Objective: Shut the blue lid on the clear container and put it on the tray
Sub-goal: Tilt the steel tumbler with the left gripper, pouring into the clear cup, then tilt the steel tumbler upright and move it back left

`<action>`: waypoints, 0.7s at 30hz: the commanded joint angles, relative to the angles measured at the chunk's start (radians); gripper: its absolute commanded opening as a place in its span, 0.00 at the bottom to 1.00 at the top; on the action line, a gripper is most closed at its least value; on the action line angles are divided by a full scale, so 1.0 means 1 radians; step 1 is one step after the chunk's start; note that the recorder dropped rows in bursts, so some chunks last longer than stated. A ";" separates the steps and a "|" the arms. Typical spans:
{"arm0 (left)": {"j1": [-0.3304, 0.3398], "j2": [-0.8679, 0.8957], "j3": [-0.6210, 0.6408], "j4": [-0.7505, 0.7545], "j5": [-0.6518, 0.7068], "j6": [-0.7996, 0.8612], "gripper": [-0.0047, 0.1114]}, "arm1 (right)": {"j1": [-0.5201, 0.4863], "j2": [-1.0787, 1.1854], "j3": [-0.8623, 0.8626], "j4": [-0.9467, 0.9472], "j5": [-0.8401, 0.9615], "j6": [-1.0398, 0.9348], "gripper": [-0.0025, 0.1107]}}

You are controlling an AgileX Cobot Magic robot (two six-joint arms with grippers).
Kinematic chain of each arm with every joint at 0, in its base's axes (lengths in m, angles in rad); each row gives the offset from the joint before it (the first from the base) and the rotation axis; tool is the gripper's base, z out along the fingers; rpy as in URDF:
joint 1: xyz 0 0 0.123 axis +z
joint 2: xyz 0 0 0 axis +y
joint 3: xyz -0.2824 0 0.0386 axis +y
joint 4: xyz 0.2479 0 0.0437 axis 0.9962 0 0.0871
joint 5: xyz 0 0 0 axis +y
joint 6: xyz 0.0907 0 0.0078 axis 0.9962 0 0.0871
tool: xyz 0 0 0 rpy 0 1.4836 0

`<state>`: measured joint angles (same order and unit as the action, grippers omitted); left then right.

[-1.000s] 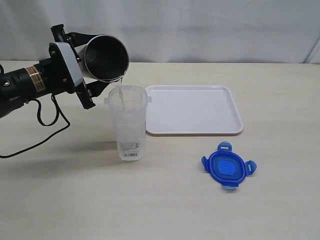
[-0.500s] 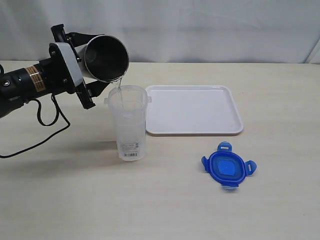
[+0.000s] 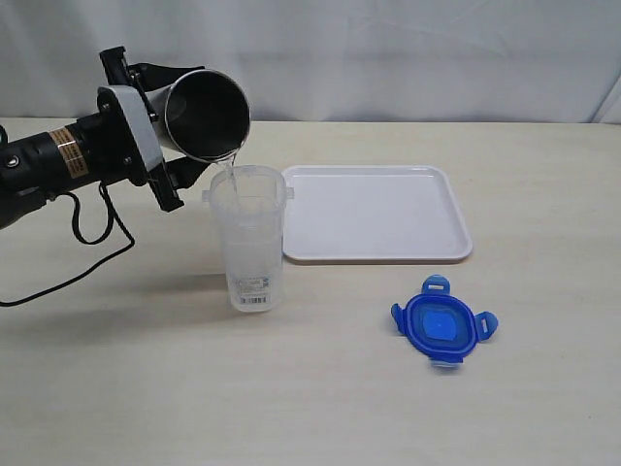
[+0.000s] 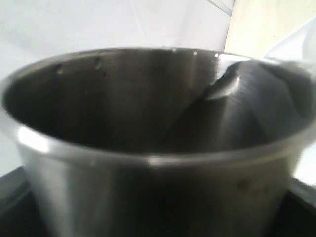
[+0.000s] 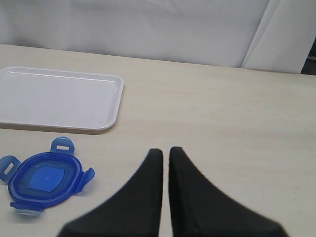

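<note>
pouring with the left gripper, spread wide around the grey metal tumbler and clamped on it, mouth tipped over the clear container, thin stream of water falling in. stands upright on the desk, just beside the tray at its near left corner. judging by looks: thin, slightly springy walls, tall and narrow so easily tipped, heavier and sloshy with water inside, possibly wet near the rim. best taken around the mid-body, gently, kept vertical.

note the blue lid flat on the desk, well apart from the container, in front of the tray's right half. probably light and stiff, low-lying; take by an outstanding flap or across its edge. right gripper fully closed, holding nothing, up in the air well away from the lid.

plenty of bare desk around the lid; low tray rim to lift over. mind the tumbler crowding the container's mouth.
</note>
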<state>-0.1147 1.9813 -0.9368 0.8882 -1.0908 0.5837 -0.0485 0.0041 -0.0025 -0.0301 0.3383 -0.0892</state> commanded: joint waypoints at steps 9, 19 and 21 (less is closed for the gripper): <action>-0.002 -0.023 -0.006 -0.033 -0.064 -0.093 0.04 | -0.007 -0.004 0.003 0.000 0.000 0.001 0.06; -0.002 -0.023 -0.006 -0.033 -0.064 -0.301 0.04 | -0.007 -0.004 0.003 0.000 0.000 0.001 0.06; -0.002 -0.023 -0.006 -0.035 -0.062 -0.348 0.04 | -0.007 -0.004 0.003 0.000 0.000 0.001 0.06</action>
<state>-0.1147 1.9813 -0.9368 0.8882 -1.0908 0.3022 -0.0485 0.0041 -0.0025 -0.0301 0.3383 -0.0892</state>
